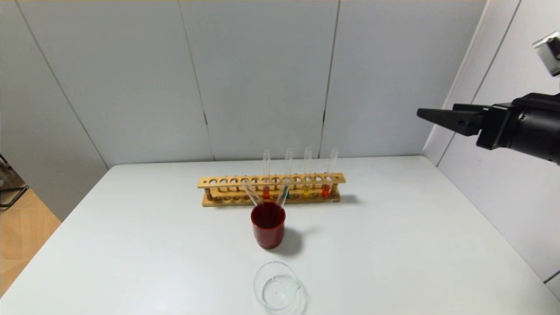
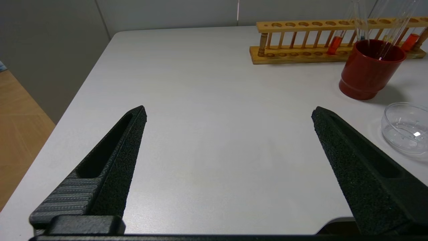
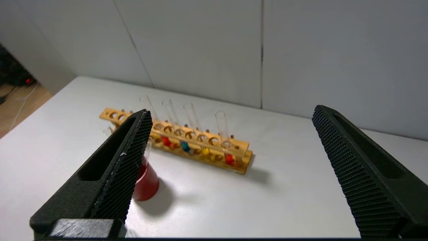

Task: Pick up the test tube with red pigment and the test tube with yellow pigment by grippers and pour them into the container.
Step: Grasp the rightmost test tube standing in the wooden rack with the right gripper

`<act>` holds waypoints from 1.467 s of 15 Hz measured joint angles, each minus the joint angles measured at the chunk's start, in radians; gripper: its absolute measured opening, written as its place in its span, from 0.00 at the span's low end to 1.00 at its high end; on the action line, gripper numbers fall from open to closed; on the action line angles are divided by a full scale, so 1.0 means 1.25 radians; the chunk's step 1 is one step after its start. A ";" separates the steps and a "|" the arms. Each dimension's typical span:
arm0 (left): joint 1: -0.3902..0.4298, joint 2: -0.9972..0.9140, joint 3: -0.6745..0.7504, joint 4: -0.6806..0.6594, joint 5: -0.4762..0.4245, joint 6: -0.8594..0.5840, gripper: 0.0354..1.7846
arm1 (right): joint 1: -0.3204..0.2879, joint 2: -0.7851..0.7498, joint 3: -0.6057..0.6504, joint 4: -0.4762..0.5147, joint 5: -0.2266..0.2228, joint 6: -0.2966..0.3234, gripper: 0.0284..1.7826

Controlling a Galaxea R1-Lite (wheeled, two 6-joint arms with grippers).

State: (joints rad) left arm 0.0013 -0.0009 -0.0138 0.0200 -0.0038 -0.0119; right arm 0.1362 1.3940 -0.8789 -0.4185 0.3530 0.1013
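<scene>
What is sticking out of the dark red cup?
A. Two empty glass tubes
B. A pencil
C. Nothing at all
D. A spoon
A. Two clear empty tubes lean out of the red cup, which stands in front of the wooden rack.

Red-pigment test tube (image 1: 326, 177) and yellow-pigment test tube (image 1: 307, 173) stand upright in the wooden rack (image 1: 227, 181); the empty clear glass container (image 1: 277, 286) sits before the rack
</scene>
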 joint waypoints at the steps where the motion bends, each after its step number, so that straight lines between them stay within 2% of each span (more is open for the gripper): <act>1: 0.000 0.000 0.000 0.000 0.000 0.000 0.98 | -0.003 0.032 0.006 -0.023 0.015 -0.001 0.98; 7: 0.000 0.000 0.000 0.000 0.000 0.000 0.98 | -0.009 0.192 0.090 -0.237 0.070 -0.003 0.98; 10: 0.000 0.000 0.000 0.000 0.000 0.000 0.98 | -0.007 0.254 0.127 -0.304 0.092 -0.007 0.98; 13: 0.000 0.000 0.000 0.000 0.000 0.000 0.98 | 0.004 0.317 0.139 -0.339 0.095 -0.026 0.98; 15: 0.000 0.000 0.000 0.000 0.000 0.000 0.98 | 0.015 0.358 0.146 -0.351 0.104 -0.060 0.98; 19: 0.000 0.000 0.000 0.000 0.000 0.000 0.98 | 0.027 0.430 0.145 -0.388 0.114 -0.079 0.98; 22: 0.000 0.000 0.000 0.000 0.000 0.000 0.98 | 0.044 0.466 0.130 -0.389 0.116 -0.121 0.98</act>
State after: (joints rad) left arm 0.0013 -0.0009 -0.0138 0.0196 -0.0038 -0.0119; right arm 0.1909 1.9766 -0.7168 -0.9049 0.4983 -0.0500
